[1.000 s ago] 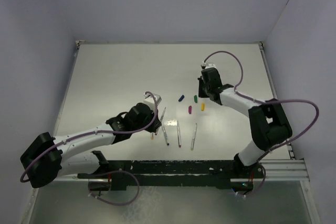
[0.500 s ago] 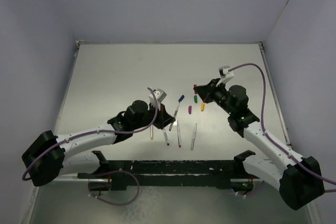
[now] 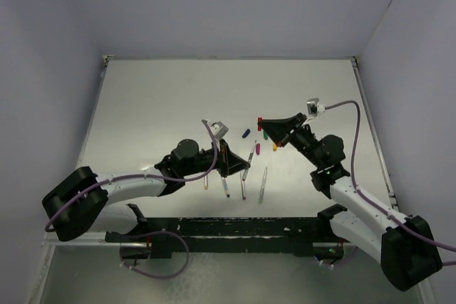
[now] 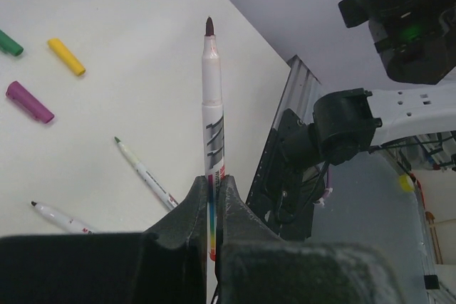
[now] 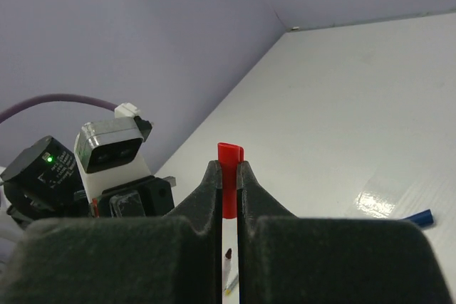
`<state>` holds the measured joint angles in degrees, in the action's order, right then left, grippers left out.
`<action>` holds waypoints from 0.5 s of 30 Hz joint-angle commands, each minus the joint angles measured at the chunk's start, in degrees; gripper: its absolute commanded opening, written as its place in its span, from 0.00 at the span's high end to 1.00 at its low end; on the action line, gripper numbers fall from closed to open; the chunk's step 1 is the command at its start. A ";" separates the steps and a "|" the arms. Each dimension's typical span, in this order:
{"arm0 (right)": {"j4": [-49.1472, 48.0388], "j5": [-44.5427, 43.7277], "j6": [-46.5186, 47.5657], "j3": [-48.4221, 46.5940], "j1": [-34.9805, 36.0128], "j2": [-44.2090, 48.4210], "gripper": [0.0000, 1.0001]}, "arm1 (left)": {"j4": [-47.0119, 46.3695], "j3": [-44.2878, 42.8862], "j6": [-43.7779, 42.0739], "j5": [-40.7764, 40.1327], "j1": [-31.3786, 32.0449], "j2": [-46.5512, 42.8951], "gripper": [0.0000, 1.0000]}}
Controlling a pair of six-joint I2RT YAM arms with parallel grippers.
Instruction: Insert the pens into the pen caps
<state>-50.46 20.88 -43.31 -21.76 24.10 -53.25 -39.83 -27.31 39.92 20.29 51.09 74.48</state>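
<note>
My left gripper point(image 3: 242, 166) is shut on a white pen point(image 4: 211, 105), held above the table with its dark tip pointing away from the fingers. My right gripper point(image 3: 264, 125) is shut on the red pen cap point(image 5: 229, 176), also raised; its end sticks out past the fingertips. The two grippers face each other a short way apart, and the held pen's tip point(image 5: 228, 253) shows through the right jaws' gap. On the table lie the blue point(image 3: 246, 133), green point(image 3: 265, 134), purple point(image 3: 257, 149) and yellow point(image 3: 275, 147) caps. Several more pens point(image 3: 243, 186) lie nearer the arm bases.
The black mounting rail point(image 3: 235, 229) runs along the near edge of the white table. Side rails point(image 3: 370, 119) and purple-grey walls border the table. The left wrist camera block point(image 5: 110, 147) shows close in the right wrist view.
The right arm swung up and inward with the red cap. The left gripper lifted its pen off the table, turned it and moved right toward the right gripper.
</note>
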 commanded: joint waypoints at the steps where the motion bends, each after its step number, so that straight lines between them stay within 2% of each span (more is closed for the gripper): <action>1: -11.64 1.70 -5.38 2.32 0.25 -0.05 1.00 | -7.75 0.62 -0.13 0.76 0.24 -1.43 1.00; 11: -23.79 2.62 -11.52 5.99 0.24 -5.17 1.00 | -7.67 0.35 -1.93 -1.44 0.24 -1.93 1.00; 15: -25.65 2.68 -12.37 6.37 0.25 -6.22 1.00 | -7.67 0.30 -2.08 -1.57 0.22 -1.75 1.00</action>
<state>-67.88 22.44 -53.47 -15.44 24.10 -59.29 -43.38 -26.76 39.35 19.27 51.09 73.87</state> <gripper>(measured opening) 0.031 0.029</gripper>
